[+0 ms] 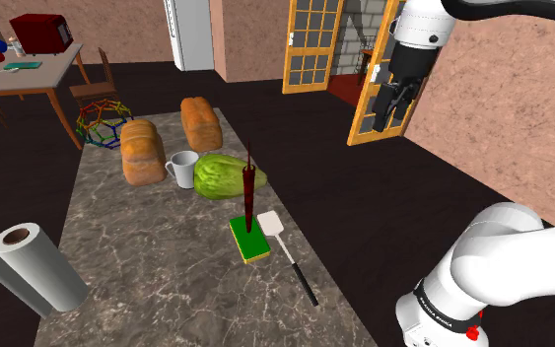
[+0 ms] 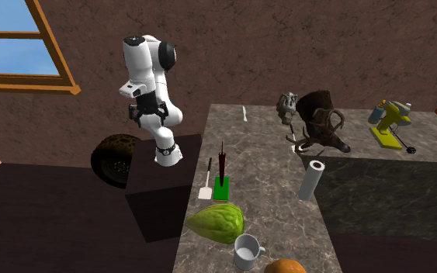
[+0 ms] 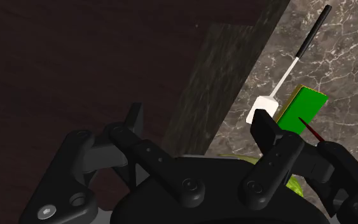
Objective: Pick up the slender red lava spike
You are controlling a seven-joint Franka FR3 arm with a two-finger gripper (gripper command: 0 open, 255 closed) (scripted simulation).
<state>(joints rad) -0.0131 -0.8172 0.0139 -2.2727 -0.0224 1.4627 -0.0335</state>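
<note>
Nearest in the shoulder view, a paper towel roll (image 1: 31,268) stands upright at the corner of the marbled counter (image 1: 147,256). Past it a spatula (image 1: 287,248) points its black handle toward the counter's edge, its white blade touching a green sponge (image 1: 247,240). The slender, dark red spike (image 1: 248,190) stands upright on that sponge. The perch probably raises its shaft clear of the stone, which leaves room for fingers on either side, though the blade beside its foot could be knocked. Just behind sit a ribbed green squash (image 1: 224,176) and a white mug (image 1: 182,169), then two bread loaves (image 1: 143,151) further back, all far enough from the spike not to crowd a grasp. The tool (image 1: 388,116) hangs high and well off the counter's side, above the dark floor. In the wrist view its fingers (image 3: 264,125) stand apart with nothing between them, and the spike's tip (image 3: 310,129) shows beyond them against the sponge, so the approach looks not yet begun. Small pale lettering on the arm's lower joint ring (image 1: 435,310) reads FRANKA EMIKA, and no other writing shows.
</note>
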